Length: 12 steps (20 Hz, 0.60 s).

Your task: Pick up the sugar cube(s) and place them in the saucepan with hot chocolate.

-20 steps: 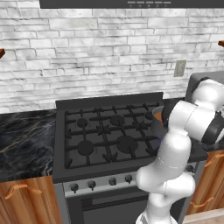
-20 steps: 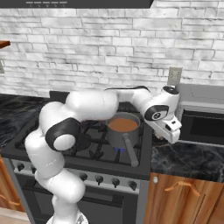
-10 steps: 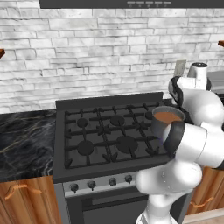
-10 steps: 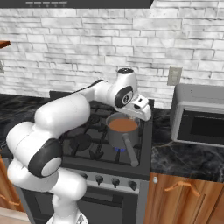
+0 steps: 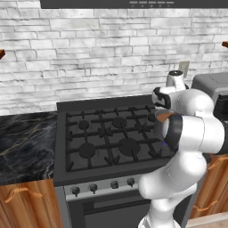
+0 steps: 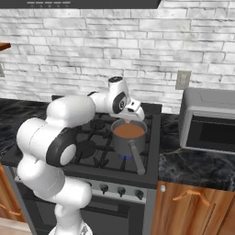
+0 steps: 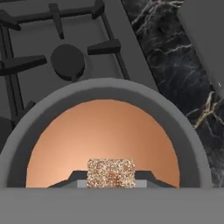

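So the gripper (image 7: pixel 110 181) is pinched nearly closed on the cube (image 7: pixel 111 173), a speckled brown block held between its tips. It's hanging right over the saucepan (image 6: pixel 129 137), which sits on the stove (image 5: pixel 107 138) at the right front burner, with the microwave (image 6: pixel 209 120) off at 3 o'clock. In the hand view the cube sits near the middle of the pan. Risk as I see it: dropping from high could splash the chocolate.
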### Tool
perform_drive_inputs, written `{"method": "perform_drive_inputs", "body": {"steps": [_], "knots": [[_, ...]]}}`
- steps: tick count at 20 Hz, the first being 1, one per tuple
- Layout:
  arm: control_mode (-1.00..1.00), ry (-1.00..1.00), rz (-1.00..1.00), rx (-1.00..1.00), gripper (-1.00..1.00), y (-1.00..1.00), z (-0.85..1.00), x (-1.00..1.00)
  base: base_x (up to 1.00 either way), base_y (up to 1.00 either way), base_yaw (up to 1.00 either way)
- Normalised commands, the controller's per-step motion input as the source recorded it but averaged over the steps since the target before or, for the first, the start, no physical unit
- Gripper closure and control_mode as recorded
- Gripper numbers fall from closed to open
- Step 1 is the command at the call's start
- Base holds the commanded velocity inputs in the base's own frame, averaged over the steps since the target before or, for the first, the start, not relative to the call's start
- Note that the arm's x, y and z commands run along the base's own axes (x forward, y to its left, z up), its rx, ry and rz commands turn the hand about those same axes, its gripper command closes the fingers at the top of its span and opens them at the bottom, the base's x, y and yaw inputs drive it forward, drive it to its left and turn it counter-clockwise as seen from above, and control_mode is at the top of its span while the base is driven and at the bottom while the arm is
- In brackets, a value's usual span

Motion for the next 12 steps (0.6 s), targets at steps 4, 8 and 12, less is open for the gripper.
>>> {"method": "perform_drive_inputs", "body": {"steps": [4, 8, 12], "knots": [[-1.00, 0.20, 0.00, 0.18, 1.00, 0.00, -0.02, 0.24, 0.00, 0.00, 0.00], [-1.00, 0.18, -0.01, 0.10, 1.00, -0.03, -0.18, 0.22, 0.00, 0.00, 0.00], [-1.00, 0.04, -0.01, 0.01, 1.00, -0.01, -0.09, 0.04, 0.00, 0.00, 0.00]]}}
